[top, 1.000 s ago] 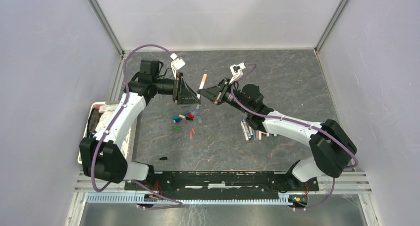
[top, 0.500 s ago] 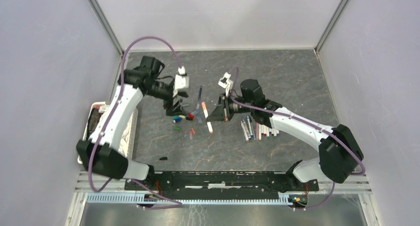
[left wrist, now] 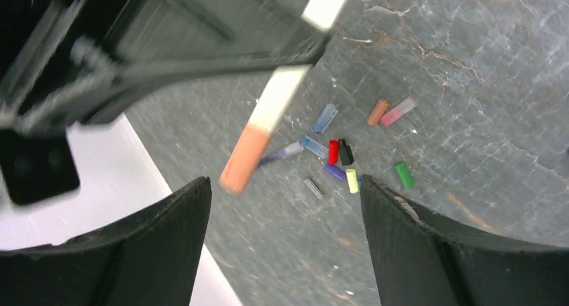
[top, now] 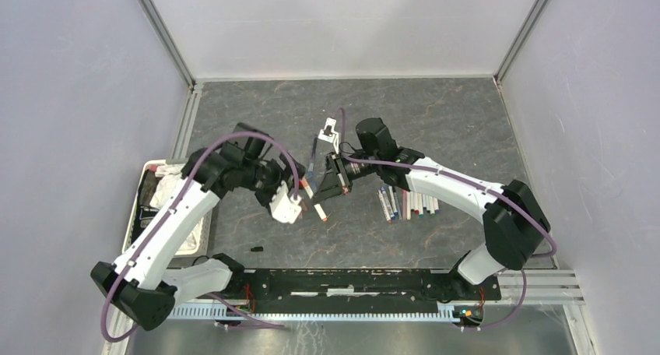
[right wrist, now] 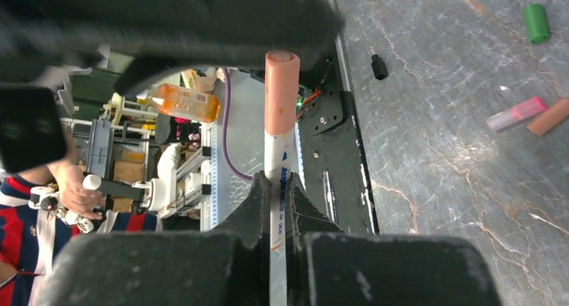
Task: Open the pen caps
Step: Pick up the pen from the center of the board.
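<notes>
Black fingers of the left hand (left wrist: 283,184) are standing wide apart, holding nothing. Within the last second it has swung down to face the salmon-orange plastic cap (left wrist: 243,160), which is sitting unpulled on its white pen barrel (right wrist: 277,160), so this pull is only beginning. To the right, the right hand (right wrist: 276,185) is pinching that barrel tightly above the grey stone-look surface (left wrist: 470,118). The barrel's blue print is too small to read.

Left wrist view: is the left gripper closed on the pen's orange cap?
No, the left gripper is open, its fingers far apart, and the orange cap on the pen sits near them, gripped by neither.
</notes>
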`<state>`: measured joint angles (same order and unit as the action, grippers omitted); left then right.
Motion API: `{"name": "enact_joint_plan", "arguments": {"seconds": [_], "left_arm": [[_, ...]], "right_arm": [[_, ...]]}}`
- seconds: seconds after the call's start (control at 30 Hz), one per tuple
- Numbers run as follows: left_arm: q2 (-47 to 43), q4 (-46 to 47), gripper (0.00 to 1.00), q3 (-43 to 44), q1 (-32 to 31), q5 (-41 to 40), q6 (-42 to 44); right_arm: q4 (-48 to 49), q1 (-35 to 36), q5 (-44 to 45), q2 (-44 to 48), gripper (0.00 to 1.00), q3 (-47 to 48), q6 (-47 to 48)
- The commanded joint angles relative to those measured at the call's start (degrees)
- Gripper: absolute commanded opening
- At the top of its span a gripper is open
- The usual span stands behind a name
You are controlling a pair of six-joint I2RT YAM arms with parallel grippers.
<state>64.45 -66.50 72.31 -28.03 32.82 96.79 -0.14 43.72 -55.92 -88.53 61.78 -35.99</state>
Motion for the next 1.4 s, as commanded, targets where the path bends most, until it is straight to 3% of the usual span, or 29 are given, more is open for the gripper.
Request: {"name": "enact_joint_plan", "arguments": {"seconds": [0.0, 0.23, 0.6, 0.7, 0.77, 0.8, 0.83, 0.93, 1.03, 1.17, 1.37], "left_arm": [[-3.9, 3.1, 0.84, -4.7, -4.8, -6.8, 14.7], [-4.4, 8.3, 0.69, -6.7, -9.2, -10.5, 18.2], [-5.5, 10.9, 0.33, -9.6, -10.7, -13.3, 21.4], [-5.9, 10.6, 0.22, -10.1, -11.4, -13.5, 20.3], [-6.1, 9.8, 0.06, -10.4, -11.8, -13.6, 19.6], [-6.3, 9.7, 0.03, -10.7, -11.9, -13.6, 19.0], [-6.5, 9.8, 0.02, -11.0, -12.0, -13.4, 18.3], [-6.6, 9.7, 0.02, -11.8, -12.0, -14.3, 15.2], [-5.5, 10.8, 0.02, -10.7, -12.0, -15.0, 7.4], [-3.1, 11.3, 0.02, -8.0, -12.0, -16.8, -1.9], [-3.3, 12.8, 0.02, -8.1, -12.0, -17.1, -6.0]], "right_arm": [[0.3, 1.3, -3.9, -1.7, 0.0, 4.1, -0.9], [-6.6, 2.1, -4.3, -4.4, 0.0, 7.7, 2.3], [-9.1, 2.1, -4.4, -5.8, 0.0, 8.5, 4.1], [-9.0, 2.1, -4.5, -6.0, 0.0, 9.0, 4.0], [-8.8, 2.1, -4.4, -6.1, 0.0, 9.0, 4.0], [-8.7, 1.9, -4.4, -6.0, 0.0, 8.9, 4.0], [-8.7, 1.7, -4.1, -5.9, 0.0, 8.7, 4.0], [-9.3, 0.6, -0.5, -5.7, 0.29, 8.2, 4.2], [-9.2, 0.4, 6.4, -4.4, 0.47, 6.8, 4.4], [1.4, 0.4, 8.7, -2.0, 0.45, 0.2, -1.5], [9.9, 0.8, 5.9, -3.1, 0.45, -1.3, -6.9]]}}
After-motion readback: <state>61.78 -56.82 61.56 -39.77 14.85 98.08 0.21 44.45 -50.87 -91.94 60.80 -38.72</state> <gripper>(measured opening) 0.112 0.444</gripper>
